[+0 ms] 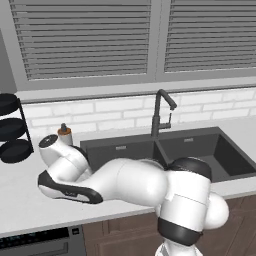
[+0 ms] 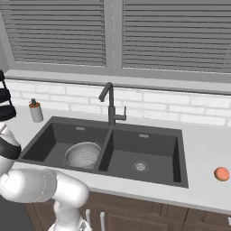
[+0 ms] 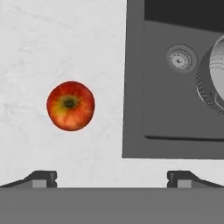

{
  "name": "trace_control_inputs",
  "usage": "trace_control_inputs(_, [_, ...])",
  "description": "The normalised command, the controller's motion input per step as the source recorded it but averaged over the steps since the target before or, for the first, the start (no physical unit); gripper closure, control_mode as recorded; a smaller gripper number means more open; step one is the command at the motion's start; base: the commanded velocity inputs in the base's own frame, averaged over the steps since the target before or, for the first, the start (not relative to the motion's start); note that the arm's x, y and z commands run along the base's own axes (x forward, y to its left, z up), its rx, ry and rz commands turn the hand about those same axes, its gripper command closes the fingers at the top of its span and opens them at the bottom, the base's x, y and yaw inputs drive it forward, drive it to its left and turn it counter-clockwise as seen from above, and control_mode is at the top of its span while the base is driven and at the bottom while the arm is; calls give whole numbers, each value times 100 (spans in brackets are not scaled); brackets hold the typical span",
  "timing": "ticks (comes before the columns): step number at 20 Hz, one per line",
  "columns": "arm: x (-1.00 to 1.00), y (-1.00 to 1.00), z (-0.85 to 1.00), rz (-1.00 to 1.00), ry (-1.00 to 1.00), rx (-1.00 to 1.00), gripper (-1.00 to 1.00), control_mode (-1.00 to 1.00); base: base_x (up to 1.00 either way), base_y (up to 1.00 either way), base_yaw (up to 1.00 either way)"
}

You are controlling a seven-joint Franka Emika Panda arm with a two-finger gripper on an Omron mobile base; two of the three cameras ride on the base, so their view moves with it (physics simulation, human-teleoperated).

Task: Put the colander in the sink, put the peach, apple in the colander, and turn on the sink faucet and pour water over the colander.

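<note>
Colander (image 2: pixel 83 154) already sits in left bowl of sink (image 2: pixel 149 173). Apple (image 3: pixel 70 105) lies on counter (image 3: pixel 52 43) beside sink, under pincer (image 3: pixel 112 177). Pincer wide, holding nothing. Pale fruit (image 2: pixel 221 173) on far counter, maybe peach. Both fruits, faucet (image 2: pixel 109 103) still to do.

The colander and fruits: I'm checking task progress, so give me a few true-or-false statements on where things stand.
1. The colander sits in the sink's left basin. True.
2. The apple lies inside the colander. False: it rests on the counter beside the sink.
3. The pincer grips the apple. False: its fingertips stand apart, holding nothing.
4. Water runs from the sink faucet. False: no stream shows.
5. The peach lies on the counter. True.
</note>
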Motion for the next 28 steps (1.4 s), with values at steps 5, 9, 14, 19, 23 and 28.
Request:
trace_control_inputs(5, [26,23,-35,0,0,0,-100,-100,0,0,0])
trace_control_inputs(9, [28,28,-29,0,0,0,-100,-100,0,0,0])
trace_control_inputs(14, [27,28,-23,0,0,0,-100,-100,0,0,0])
trace_control_inputs(19, [21,6,-29,0,0,0,-100,-100,0,0,0])
trace_control_inputs(23, [6,0,-40,0,0,0,-100,-100,0,0,0])
trace_control_inputs(28, [-5,-2,-53,0,0,0,-100,-100,0,0,0])
